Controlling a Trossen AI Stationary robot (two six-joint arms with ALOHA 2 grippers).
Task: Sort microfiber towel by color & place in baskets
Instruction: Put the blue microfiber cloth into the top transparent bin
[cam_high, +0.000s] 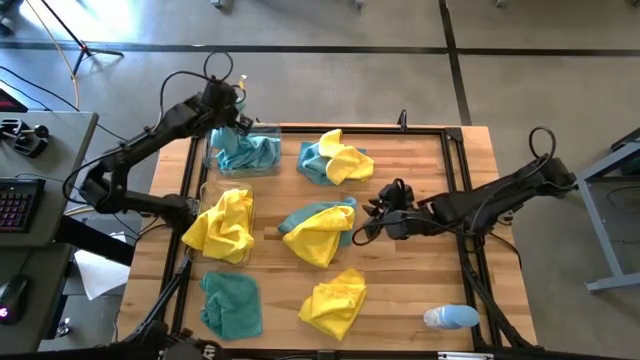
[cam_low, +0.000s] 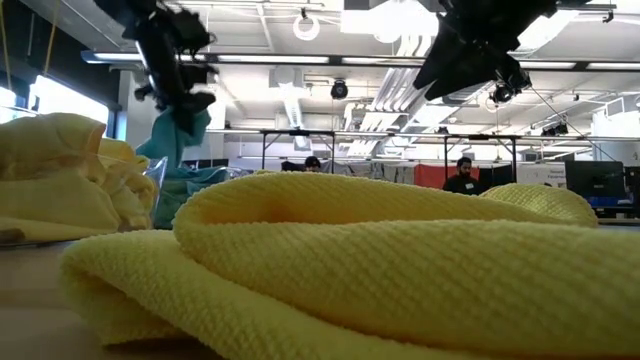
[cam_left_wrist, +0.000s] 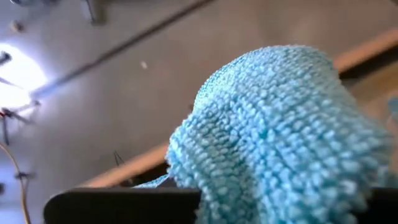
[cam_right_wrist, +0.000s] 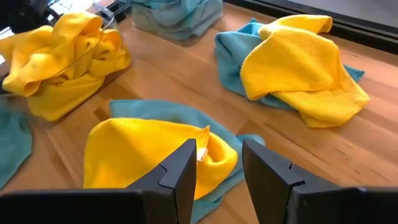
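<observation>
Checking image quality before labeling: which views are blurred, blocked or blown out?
Low view: a yellow towel right at the lens fills the lower frame; ceiling lights glare. Left wrist view: the teal towel in the left hand is soft and close; a bright spot burns out the picture's left edge. High and right wrist views: evenly lit and clear.
</observation>
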